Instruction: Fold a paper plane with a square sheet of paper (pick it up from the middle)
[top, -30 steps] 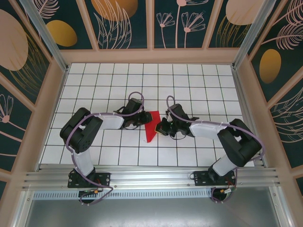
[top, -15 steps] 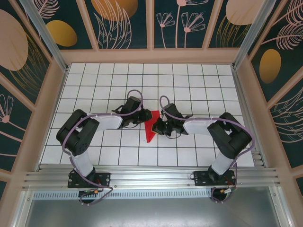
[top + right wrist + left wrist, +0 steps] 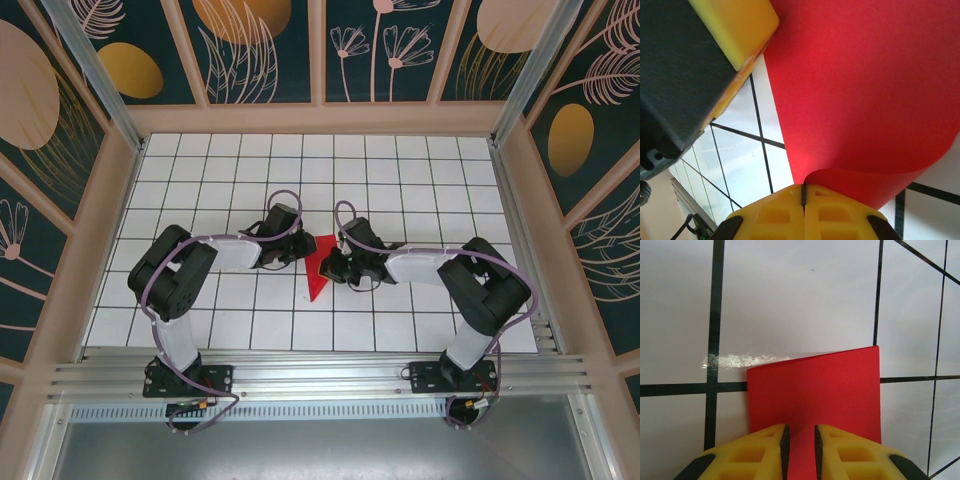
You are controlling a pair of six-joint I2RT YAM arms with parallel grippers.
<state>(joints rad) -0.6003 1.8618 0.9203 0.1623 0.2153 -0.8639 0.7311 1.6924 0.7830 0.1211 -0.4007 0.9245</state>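
The red paper is seen partly folded on the tiled surface, between both grippers. Its left edge is under the narrowed left gripper. The right gripper is closed at its curled right edge.

red paper, partly folded, mid-table.

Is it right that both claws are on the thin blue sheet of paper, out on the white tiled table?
Not quite: the thin sheet of paper is bright red, as the left wrist view shows. Both the left claw and right claw are on it, on the white tiled table.
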